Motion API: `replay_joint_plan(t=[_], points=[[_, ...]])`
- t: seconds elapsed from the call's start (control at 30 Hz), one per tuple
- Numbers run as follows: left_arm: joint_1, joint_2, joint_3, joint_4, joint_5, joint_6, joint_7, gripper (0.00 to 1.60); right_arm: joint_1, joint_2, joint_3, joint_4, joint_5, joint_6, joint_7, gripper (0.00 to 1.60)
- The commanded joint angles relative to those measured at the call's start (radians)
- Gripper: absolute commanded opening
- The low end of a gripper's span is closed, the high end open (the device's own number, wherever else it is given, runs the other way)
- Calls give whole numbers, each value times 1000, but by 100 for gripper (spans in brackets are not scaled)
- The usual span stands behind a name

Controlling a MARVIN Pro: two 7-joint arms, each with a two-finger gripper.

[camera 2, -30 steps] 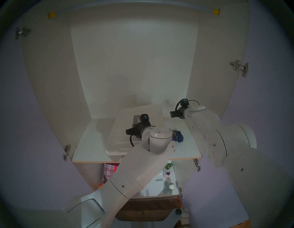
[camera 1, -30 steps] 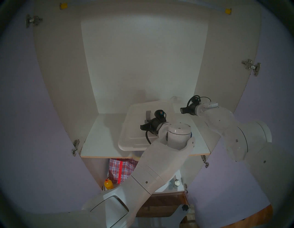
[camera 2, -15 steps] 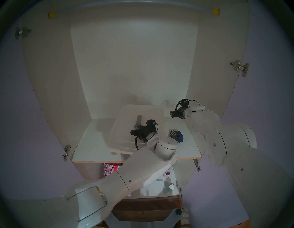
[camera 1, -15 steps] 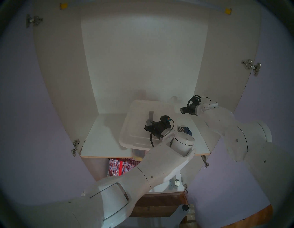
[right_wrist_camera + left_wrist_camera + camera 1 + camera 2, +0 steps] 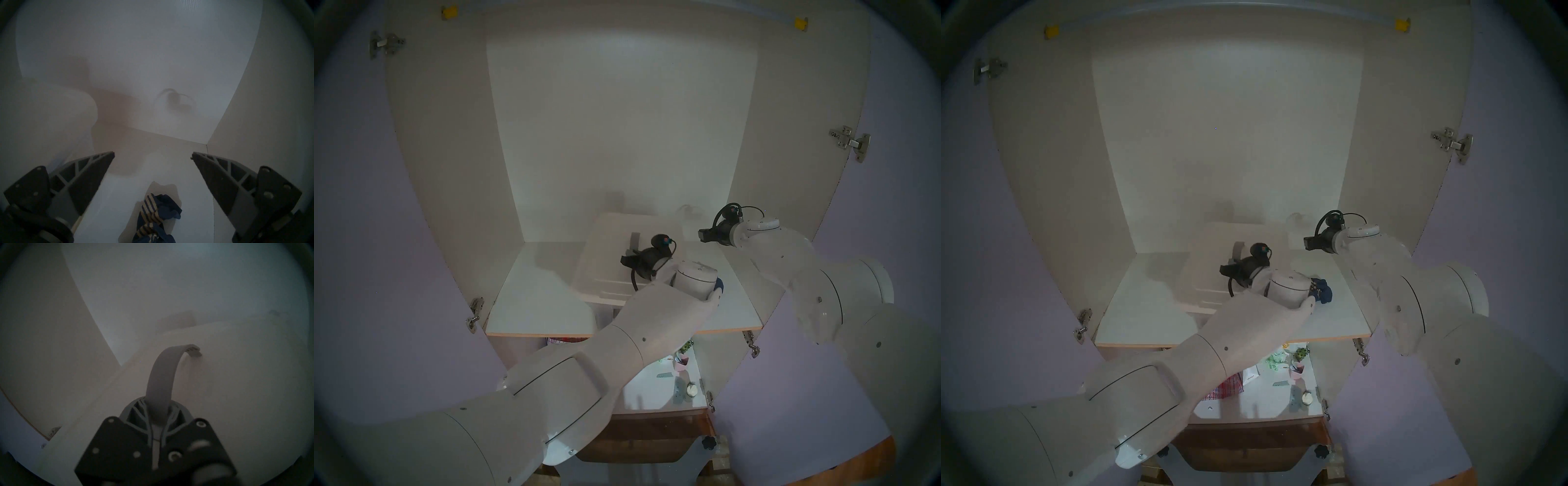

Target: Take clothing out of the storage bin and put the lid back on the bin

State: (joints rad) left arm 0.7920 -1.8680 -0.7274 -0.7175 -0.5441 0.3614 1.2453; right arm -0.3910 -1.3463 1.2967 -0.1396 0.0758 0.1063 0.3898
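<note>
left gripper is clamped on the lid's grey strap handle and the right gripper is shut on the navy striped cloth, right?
Not quite. The right gripper is open and holds nothing; the navy striped cloth lies loose on the shelf below it, as the right wrist view shows. The left gripper does clamp the lid's grey strap handle.

You have the white translucent lid (image 5: 612, 251) near frame centre in the head view, tilted, its grey strap handle (image 5: 161, 375) arching up mid-frame in the left wrist view. Below its near edge, the clear storage bin (image 5: 605, 314) barely shows. Your navy clothing (image 5: 153, 218), with a striped part, lies crumpled at the right wrist view's bottom centre.
</note>
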Motion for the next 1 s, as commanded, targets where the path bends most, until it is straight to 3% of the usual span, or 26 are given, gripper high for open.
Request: replay_joint_plan(t=[0.0, 0.17, 0.5, 0.67, 0.9, 0.93, 0.97], points=[[-41, -38, -44, 6, -29, -55, -18, 0, 35, -2, 2, -19, 1, -19, -3, 160], [-69, -68, -68, 71, -27, -103, -32, 0, 35, -2, 2, -19, 1, -20, -3, 160], [-108, -137, -217, 155, -67, -263, -4, 0, 35, -2, 2, -19, 1, -20, -3, 160], [-107, -139, -213, 193, -51, -289, 13, 0, 36, -3, 2, -18, 1, -22, -3, 160], [-93, -115, -190, 172, -41, -265, -6, 0, 36, -3, 2, -17, 0, -23, -3, 160], [-93, -112, -183, 169, -36, -258, -6, 4, 36, -3, 2, -17, 0, -22, -3, 160], [-96, -103, -133, 178, 2, -236, -27, 47, 36, -3, 3, -17, 0, -21, -3, 160]])
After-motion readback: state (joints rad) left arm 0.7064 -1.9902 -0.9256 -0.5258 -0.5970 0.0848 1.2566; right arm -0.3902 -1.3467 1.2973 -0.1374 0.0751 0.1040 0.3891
